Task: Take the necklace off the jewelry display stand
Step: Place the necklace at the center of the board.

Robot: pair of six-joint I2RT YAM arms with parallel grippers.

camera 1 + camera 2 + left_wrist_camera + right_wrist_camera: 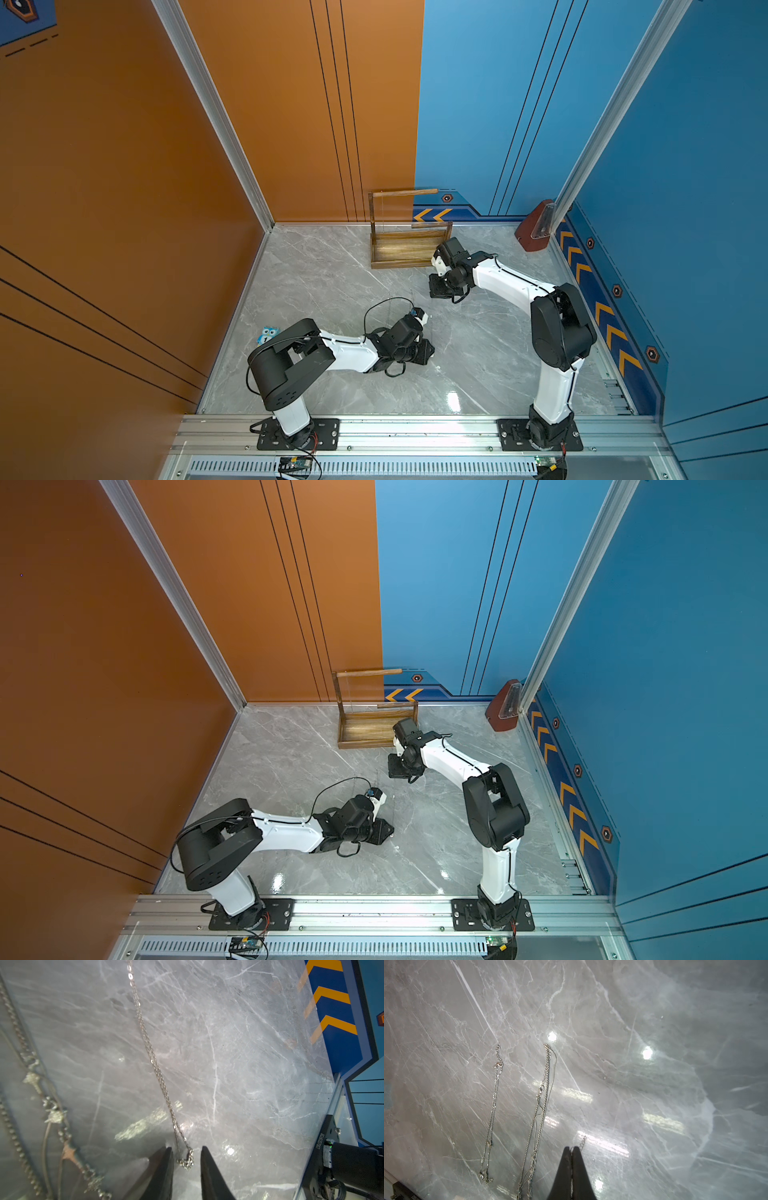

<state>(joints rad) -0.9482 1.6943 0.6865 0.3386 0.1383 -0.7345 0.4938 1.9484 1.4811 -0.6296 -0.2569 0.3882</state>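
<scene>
Nearest the camera head, both arms rose from a metal rail [415, 432] at the front edge of the grey marble tabletop [332, 282].

The left gripper [186, 1147] was low over the marble, its jaws parted. The bunched end of a thin chain [158, 1072] lay in the gap between them, and neither finger visibly touched it. From there the chain ran in a line across the tabletop. Beside it in the left wrist view lay heavier chains with small ornaments [33, 1080].

Farther in, the right gripper [572, 1148] was closed on the necklace [582, 1141], pinching it between the fingertips. A few end links stuck out past the tips, just above the marble. Whether this was the same piece as the thin chain could not be told. Two more chains lay stretched on the tabletop nearby, a single one [492, 1113] and a doubled one [544, 1105].

At the far edge, the jewelry display stand [399, 264] was upright against the back wall, just behind the right wrist. Its long crossbar [405, 192] stood above its short bar [430, 225]. The necklace was apart from the stand.
</scene>
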